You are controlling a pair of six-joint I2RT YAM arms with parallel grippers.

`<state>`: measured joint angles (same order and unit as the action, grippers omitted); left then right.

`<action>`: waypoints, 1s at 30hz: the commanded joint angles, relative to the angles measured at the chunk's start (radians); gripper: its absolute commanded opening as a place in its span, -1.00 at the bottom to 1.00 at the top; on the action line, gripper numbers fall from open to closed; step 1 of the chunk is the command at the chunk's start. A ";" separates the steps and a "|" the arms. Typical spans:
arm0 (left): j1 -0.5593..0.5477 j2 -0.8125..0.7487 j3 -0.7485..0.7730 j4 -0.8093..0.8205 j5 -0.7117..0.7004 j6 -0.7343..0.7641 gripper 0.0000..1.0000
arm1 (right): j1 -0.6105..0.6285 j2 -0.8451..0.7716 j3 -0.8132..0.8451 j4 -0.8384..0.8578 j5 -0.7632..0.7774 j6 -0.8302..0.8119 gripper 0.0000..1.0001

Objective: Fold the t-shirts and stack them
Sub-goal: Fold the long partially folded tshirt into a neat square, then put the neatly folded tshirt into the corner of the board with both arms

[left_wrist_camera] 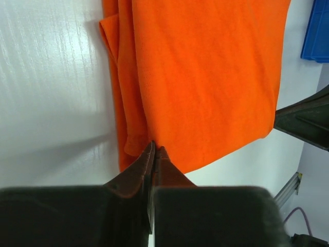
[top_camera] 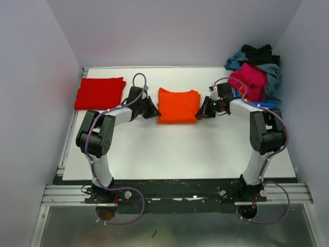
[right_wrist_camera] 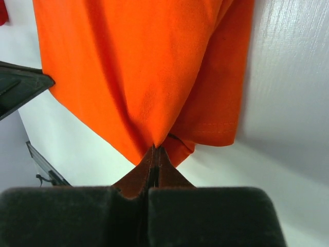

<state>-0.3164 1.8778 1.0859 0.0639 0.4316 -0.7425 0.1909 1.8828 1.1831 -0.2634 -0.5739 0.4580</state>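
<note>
The left hand [left_wrist_camera: 155, 150] is seen pinched together on the left edge of the folded orange t-shirt [left_wrist_camera: 205, 77], and the right hand [right_wrist_camera: 156, 149] is clamped on its right edge. The shirt is laid mid-way across the table [top_camera: 180, 149], between a folded red t-shirt [top_camera: 100, 92] and a heap of unfolded t-shirts [top_camera: 254, 74] at the far right corner

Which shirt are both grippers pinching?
The orange t-shirt in the middle: left gripper and right gripper grip its opposite edges. The folded red t-shirt lies apart far left; the pile sits far right.
</note>
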 commanded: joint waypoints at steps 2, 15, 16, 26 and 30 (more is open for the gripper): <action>-0.006 -0.002 -0.003 0.028 0.044 0.000 -1.00 | 0.005 -0.030 0.044 -0.043 -0.008 -0.010 -0.99; -0.004 -0.043 -0.004 -0.107 -0.105 0.075 -1.00 | 0.019 0.005 0.151 -0.312 0.500 -0.041 -0.99; -0.004 -0.039 -0.012 -0.093 -0.099 0.069 -1.00 | 0.025 0.018 0.157 -0.312 0.497 -0.039 -0.99; -0.010 -0.149 -0.076 -0.038 -0.063 0.077 -0.06 | 0.038 -0.183 -0.009 -0.131 0.352 -0.038 -0.20; -0.013 -0.186 -0.139 0.016 -0.031 0.080 -0.03 | 0.036 -0.203 -0.085 -0.044 0.235 -0.064 -0.21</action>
<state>-0.3286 1.7588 0.9997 0.0051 0.3851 -0.6800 0.2287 1.7111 1.1572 -0.4313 -0.2237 0.4232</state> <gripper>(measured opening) 0.482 0.401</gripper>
